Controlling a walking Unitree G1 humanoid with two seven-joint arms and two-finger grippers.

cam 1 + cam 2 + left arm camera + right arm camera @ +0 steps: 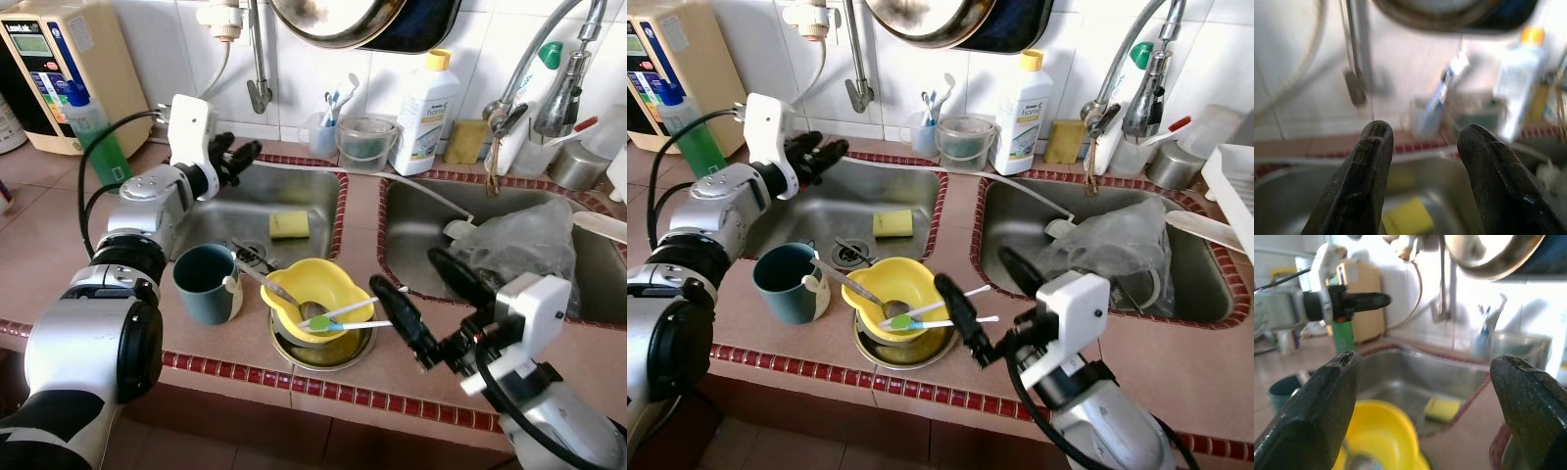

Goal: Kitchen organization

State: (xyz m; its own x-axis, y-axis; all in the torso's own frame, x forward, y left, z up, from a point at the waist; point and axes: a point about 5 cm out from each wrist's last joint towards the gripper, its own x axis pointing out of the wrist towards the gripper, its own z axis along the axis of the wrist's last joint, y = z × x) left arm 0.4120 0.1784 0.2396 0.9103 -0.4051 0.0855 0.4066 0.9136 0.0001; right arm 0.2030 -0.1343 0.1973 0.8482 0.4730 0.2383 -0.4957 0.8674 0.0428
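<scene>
A yellow bowl (312, 284) sits stacked in a metal bowl (328, 350) on the tiled counter in front of the left sink, holding a metal spoon and two white-handled utensils (343, 315). A teal mug (206, 282) stands just left of it. A yellow sponge (289, 224) lies in the left sink (235, 211). My left gripper (238, 157) hovers open over that sink's back left corner, well above the sponge (1405, 218). My right gripper (429, 296) is open wide just right of the yellow bowl (1383, 435), with nothing between its fingers.
The right sink (411, 230) holds a crumpled clear plastic bag (524, 240). Along the back wall stand a white detergent bottle (426, 113), a toothbrush cup (323, 132), a clear tub (367, 142) and a faucet (549, 59). A green bottle (98, 137) and beige appliance (54, 69) occupy the far left.
</scene>
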